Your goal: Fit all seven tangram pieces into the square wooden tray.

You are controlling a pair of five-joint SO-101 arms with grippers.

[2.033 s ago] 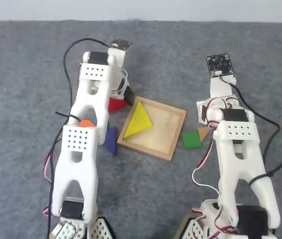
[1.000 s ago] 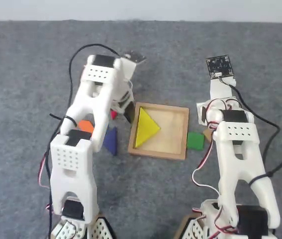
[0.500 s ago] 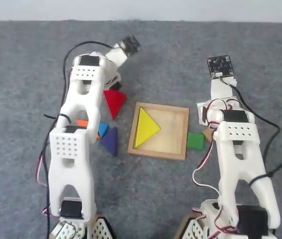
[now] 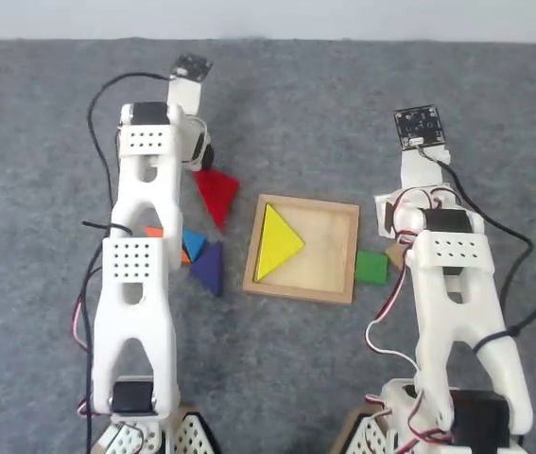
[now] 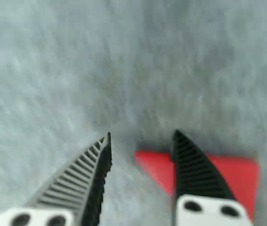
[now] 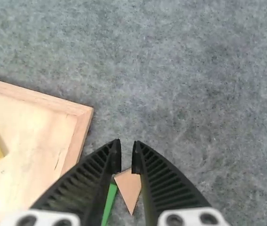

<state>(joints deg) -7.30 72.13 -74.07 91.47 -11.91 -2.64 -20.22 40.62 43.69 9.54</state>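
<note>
The square wooden tray [image 4: 341, 227] lies mid-table with a yellow triangle [image 4: 277, 241] in its left half. A red triangle [image 4: 217, 194] lies off the tray's far-left corner. My left gripper [image 4: 203, 156] hovers just behind it, open and empty, with one finger [image 5: 190, 165] over the red triangle [image 5: 237, 172]. Blue [image 4: 195, 244], purple [image 4: 209, 268] and orange [image 4: 154, 232] pieces lie left of the tray. A green square [image 4: 371, 267] touches the tray's right edge. My right gripper [image 6: 125, 143] is shut above a tan triangle [image 6: 128, 186], beside the tray's corner [image 6: 79, 125].
Grey carpet covers the table. The left arm's white links [image 4: 140, 265] stretch over the orange piece, partly hiding it. The right arm [image 4: 452, 274] stands right of the tray. Open carpet lies behind and in front of the tray.
The left arm swung from the tray's far-left corner toward the back left, uncovering the red triangle. Early on the tray turned square to the table. The right arm stayed still.
</note>
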